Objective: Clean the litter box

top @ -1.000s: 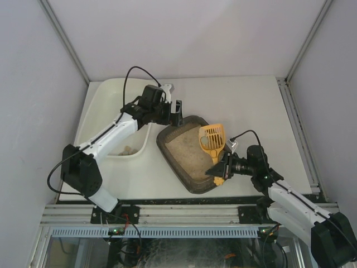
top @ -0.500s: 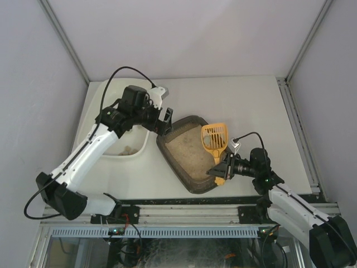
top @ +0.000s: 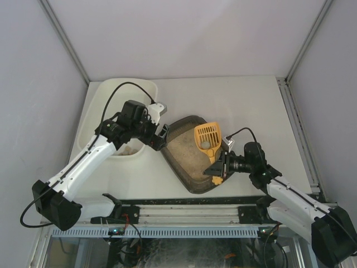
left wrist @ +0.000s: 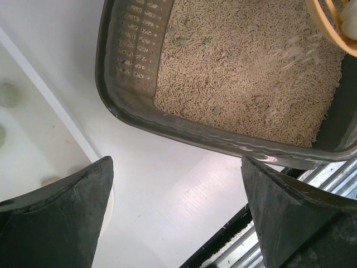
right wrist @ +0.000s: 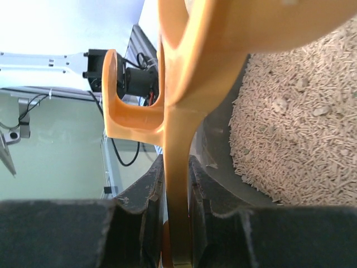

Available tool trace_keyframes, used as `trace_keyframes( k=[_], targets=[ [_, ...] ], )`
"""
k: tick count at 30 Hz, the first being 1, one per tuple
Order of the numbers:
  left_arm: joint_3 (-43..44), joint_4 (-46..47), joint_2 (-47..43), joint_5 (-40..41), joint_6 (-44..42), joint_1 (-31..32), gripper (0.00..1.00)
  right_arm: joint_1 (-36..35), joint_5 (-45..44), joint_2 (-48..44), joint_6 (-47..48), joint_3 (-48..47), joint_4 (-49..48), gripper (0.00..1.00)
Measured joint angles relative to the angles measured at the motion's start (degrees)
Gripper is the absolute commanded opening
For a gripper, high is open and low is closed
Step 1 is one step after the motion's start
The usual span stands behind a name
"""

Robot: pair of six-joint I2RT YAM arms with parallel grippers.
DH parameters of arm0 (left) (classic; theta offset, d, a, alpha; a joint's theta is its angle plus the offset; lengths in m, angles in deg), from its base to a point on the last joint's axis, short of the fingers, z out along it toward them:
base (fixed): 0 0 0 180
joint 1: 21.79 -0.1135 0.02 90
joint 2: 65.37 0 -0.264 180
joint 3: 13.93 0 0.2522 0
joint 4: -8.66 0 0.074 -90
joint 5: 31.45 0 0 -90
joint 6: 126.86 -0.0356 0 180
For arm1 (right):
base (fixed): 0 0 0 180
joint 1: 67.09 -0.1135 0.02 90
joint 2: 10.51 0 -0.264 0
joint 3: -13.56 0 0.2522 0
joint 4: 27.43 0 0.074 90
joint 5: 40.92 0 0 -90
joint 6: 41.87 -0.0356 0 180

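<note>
We see the litter box (top: 196, 187), a dark grey-brown tray of beige litter (top: 187, 156), in the middle of the bench (top: 256, 106). It is turned at an angle, with one corner close to the bench's near edge. The larger white tub (top: 111, 92) stands to its left, at the far left of the bench, apart from it.

The right fingers (top: 216, 170) are clenched on the handle of an orange slotted scoop (top: 207, 135) at the box's near right side. In the right wrist view these fingers (right wrist: 152, 195) pinch the scoop's (right wrist: 177, 139) thin handle from both sides. The grey inner wall of the litter box (right wrist: 220, 151) and the litter (right wrist: 301, 123) lie just beyond. We see the scoop's head held over the right part of the litter, with a small greyish lump in it.

The left fingers (top: 160, 138) are released, spread wide and grasping nothing. They hang by the box's far left corner, between the tub and the box.

In the left wrist view the two fingers (left wrist: 61, 218) frame a bare strip of bench (left wrist: 167, 184). The dimpled wall of the litter box (left wrist: 120, 67) is ahead of them and the tub (left wrist: 28, 151) is off to one side. A few greenish-grey lumps (left wrist: 8, 95) lie in the tub, and smaller ones dot the litter (left wrist: 240, 72). The rim of the scoop (left wrist: 334, 28) shows in that view's top corner, with pale blurred streaks under it.
</note>
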Motion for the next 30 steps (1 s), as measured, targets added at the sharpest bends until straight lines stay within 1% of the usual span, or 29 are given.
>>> trace_keyframes(
  k=[4, 8, 12, 15, 19, 23, 28, 30],
  targets=[
    [0.0, 0.31, 0.0, 0.09, -0.13, 0.0, 1.0, -0.52, -0.35, 0.9, -1.42, -0.52, -0.24, 0.0],
    [0.0, 0.63, 0.0, 0.07, -0.13, 0.0, 1.0, 0.66, 0.09, 1.25, -2.32, -1.01, 0.22, 0.0],
    [0.0, 1.14, 0.0, 0.02, -0.13, 0.0, 1.0, -1.33, -0.85, 2.67, -2.32, -3.43, 1.53, 0.0],
    [0.0, 1.51, 0.0, -0.02, -0.13, 0.0, 1.0, 0.2, -0.17, 2.89, -2.8, -3.58, 1.42, 0.0],
    [-0.31, 2.05, 0.0, -0.02, -0.09, 0.0, 1.0, -0.37, -0.48, 5.77, -2.95, -5.2, 2.36, 0.0],
    [-1.01, 2.8, 0.02, -0.22, -0.04, 0.0, 1.0, 1.36, -0.37, 6.47, -2.8, -6.82, 4.11, 0.0],
    [-1.11, 2.84, 0.02, -0.22, -0.04, -0.22, 1.0, 0.61, -0.02, 7.65, -3.1, -8.59, 4.13, 0.0],
    [-1.11, 2.84, 0.02, -0.39, -0.09, -0.48, 1.0, 0.11, -1.38, 7.67, -2.95, -8.87, 5.16, 0.0]
  ],
)
